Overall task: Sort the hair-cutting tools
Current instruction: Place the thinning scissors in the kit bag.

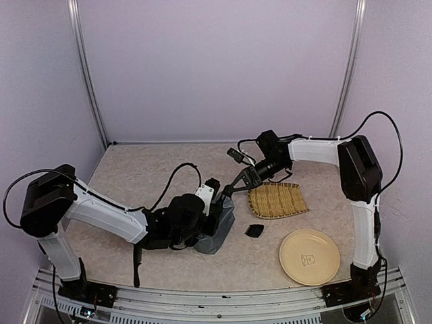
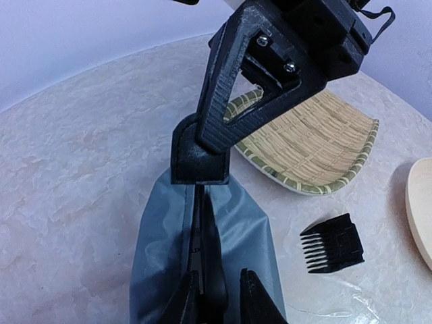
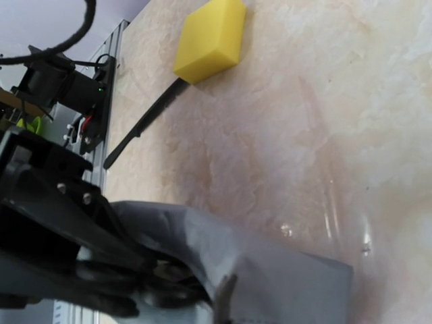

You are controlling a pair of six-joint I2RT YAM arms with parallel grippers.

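The left gripper (image 2: 219, 300) is hanging low over the mouth of the grey-blue pouch (image 2: 162, 229). Its 2 fingers are standing a little apart on either side of a slim dark item (image 2: 206, 263) sitting in the zip slit. Whether they are pressing on that item or clear of it cannot be told, and the item is too hidden to name. Opposite, the right gripper (image 2: 206, 138) is pinching the black end tab of the pouch with its jaws closed tight. It is lifting that end so the pouch is standing up off the table (image 2: 81, 148) with its slit open.

The step in hand is probably loading a tool into the pouch, 1 arm holding it open and the other feeding.

Outward from there, the small black clipper guard (image 2: 332, 243) is lying loose on the table, between the pouch and the cream plate (image 2: 422, 209) and just in front of the bamboo tray (image 2: 317, 148). The long black comb (image 3: 142, 125) is lying near the table's front edge, its far end beside the yellow sponge (image 3: 210, 37). No scissors or clipper are showing in any view.

The next move likely calls for the left arm to draw straight back out of the slit without dragging the fabric. It would then go for the guard or the comb while the right arm is holding the pouch up.
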